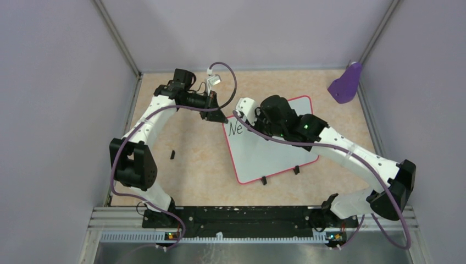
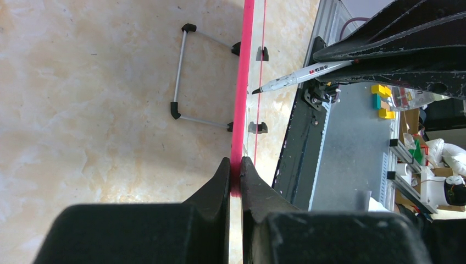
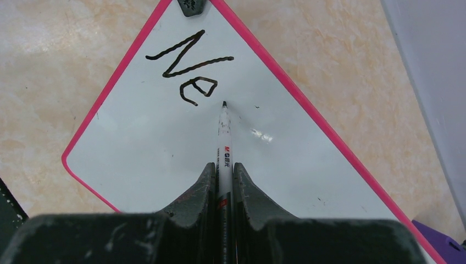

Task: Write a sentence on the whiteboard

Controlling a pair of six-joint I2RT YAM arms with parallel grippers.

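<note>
The whiteboard [image 1: 272,157] lies tilted on the table, white with a red-pink rim. The sentence [image 3: 189,69] reads only "Ne" near the board's far left corner, and it also shows in the top view [image 1: 236,129]. My left gripper [image 1: 220,117] is shut on the board's rim at that corner; the left wrist view shows the rim [image 2: 240,110] edge-on between the fingers [image 2: 235,165]. My right gripper [image 3: 224,168] is shut on a white marker [image 3: 224,137]. The marker's tip sits on or just above the board, right of the "e". The right gripper hovers over the board's upper left [image 1: 254,122].
A purple object [image 1: 346,83] leans at the back right corner. A small black piece [image 1: 172,154] lies on the table left of the board. Two black clip feet [image 1: 264,180] sit on the board's near edge. A wire stand [image 2: 184,74] shows under the board. Enclosure walls stand on three sides.
</note>
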